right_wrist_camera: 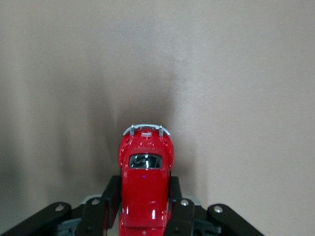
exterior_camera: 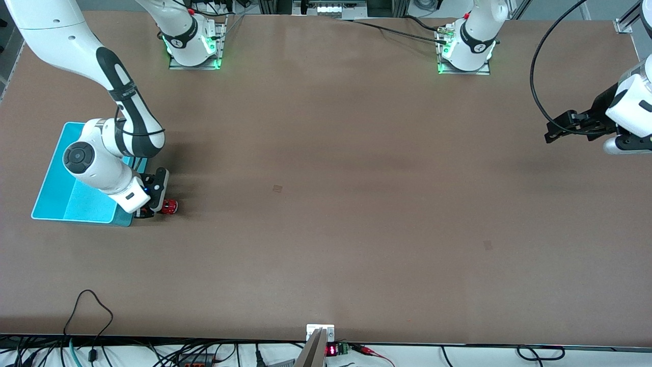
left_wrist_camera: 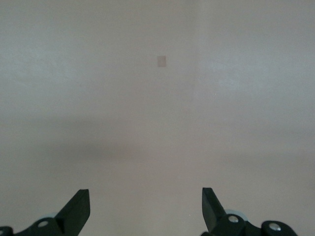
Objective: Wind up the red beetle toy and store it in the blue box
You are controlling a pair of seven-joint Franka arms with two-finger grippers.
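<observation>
The red beetle toy [exterior_camera: 171, 206] is a tiny glossy red car with a silvery bumper. My right gripper [exterior_camera: 159, 208] is shut on its sides and holds it low at the table surface. It is beside the corner of the blue box [exterior_camera: 53, 168] that is nearer the front camera. In the right wrist view the toy [right_wrist_camera: 146, 167] points away between the black fingers [right_wrist_camera: 108, 196] of that gripper [right_wrist_camera: 145, 199]. I cannot tell whether its wheels touch the table. The box is open-topped and holds nothing I can see. My left gripper [exterior_camera: 552, 133] waits open and empty over the table at the left arm's end, and shows wide open in its wrist view [left_wrist_camera: 145, 206].
The right arm's forearm and wrist [exterior_camera: 102, 168] hang over part of the blue box. Two small dark marks [exterior_camera: 277, 188] [exterior_camera: 488, 245] lie on the brown table. Cables and a small device [exterior_camera: 321, 334] run along the table edge nearest the front camera.
</observation>
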